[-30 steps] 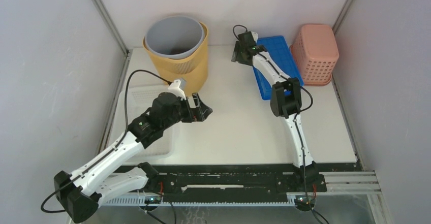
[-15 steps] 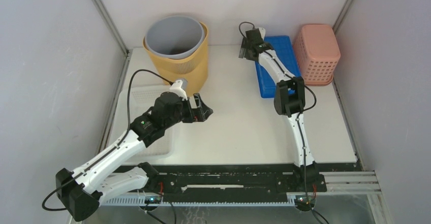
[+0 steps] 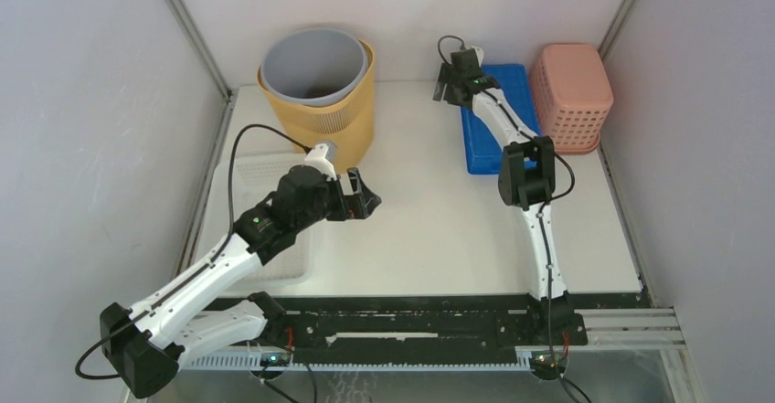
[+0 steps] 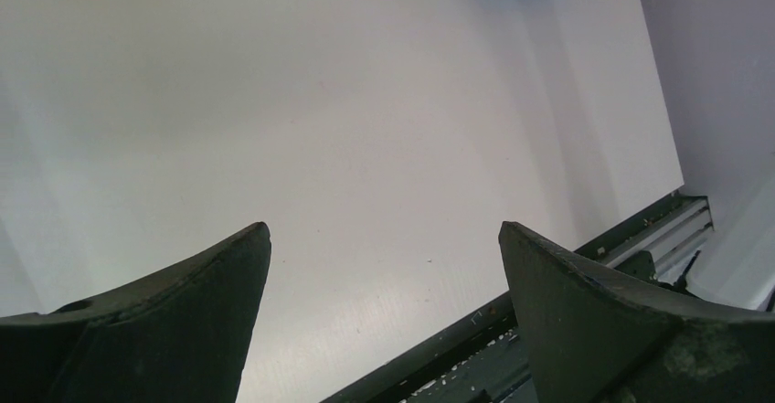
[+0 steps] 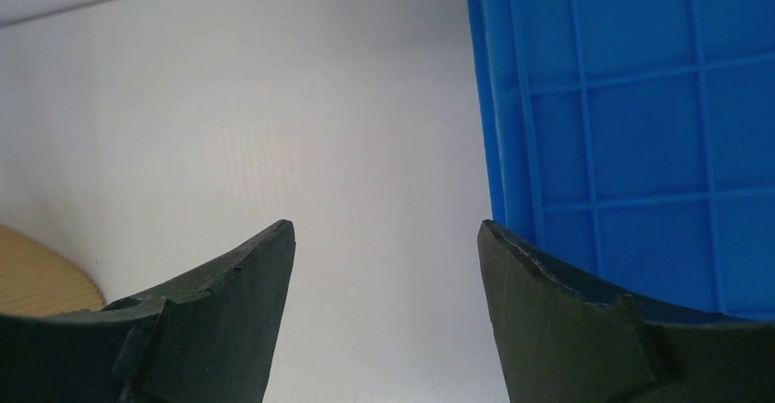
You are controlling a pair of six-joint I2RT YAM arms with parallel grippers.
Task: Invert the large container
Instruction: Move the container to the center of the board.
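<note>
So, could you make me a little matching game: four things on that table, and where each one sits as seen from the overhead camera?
Things:
1. large container
2. blue crate
3. pink basket
4. white tray

Places:
A. back right corner
B. left side, nearer the front
C. back left, open end up
D. at the back, just right of centre

Pairs: 1-C, 2-D, 3-A, 4-B

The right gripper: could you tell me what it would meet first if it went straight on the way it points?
Probably the bare white tabletop, just beside the blue gridded plastic tray; the open right gripper frames only table, though depth is unclear.
</note>
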